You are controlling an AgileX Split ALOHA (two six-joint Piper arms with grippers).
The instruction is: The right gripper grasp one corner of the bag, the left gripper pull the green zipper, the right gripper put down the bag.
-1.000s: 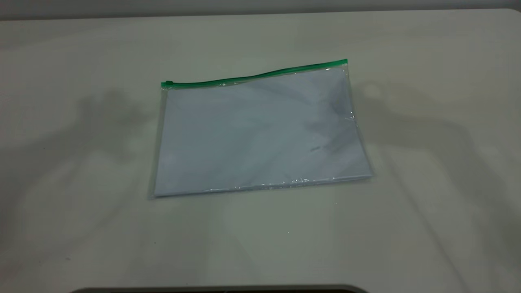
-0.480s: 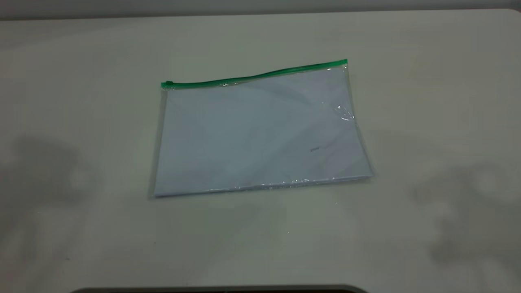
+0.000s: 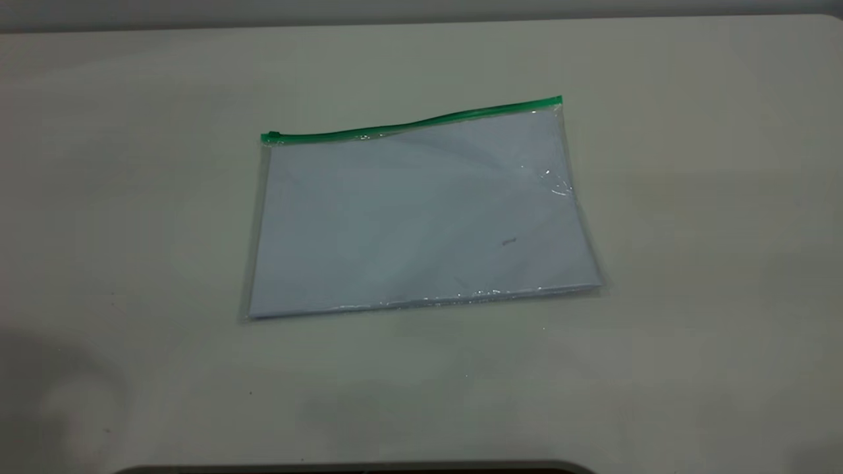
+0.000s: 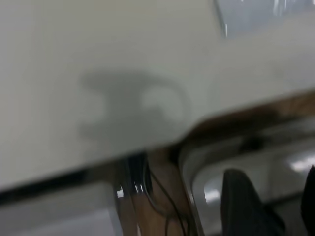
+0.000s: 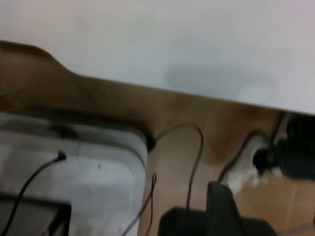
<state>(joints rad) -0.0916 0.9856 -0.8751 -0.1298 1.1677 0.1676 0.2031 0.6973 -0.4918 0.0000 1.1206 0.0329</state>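
The bag [image 3: 421, 214] lies flat on the table, a clear pouch with a white sheet inside. The green zipper [image 3: 421, 122] runs along its far edge, with the slider tab [image 3: 271, 137] at the left end. The corner of the bag [image 3: 560, 101] at the right end of the strip rests on the table. Neither gripper shows in the exterior view. In the left wrist view the left gripper [image 4: 273, 204] is open and empty, off the table's edge, with a bag corner [image 4: 256, 12] far off. The right gripper [image 5: 268, 216] is open and empty beyond the table edge.
The pale table [image 3: 691, 197] stretches all round the bag. A dark rounded edge [image 3: 355, 469] runs along the front. Below the table edge the wrist views show a brown floor [image 5: 197, 128], cables [image 5: 194, 162] and a grey-white box [image 5: 74, 162].
The arm shadows have slid off the bag's sides toward the front corners and mostly left the view. The bag has not moved.
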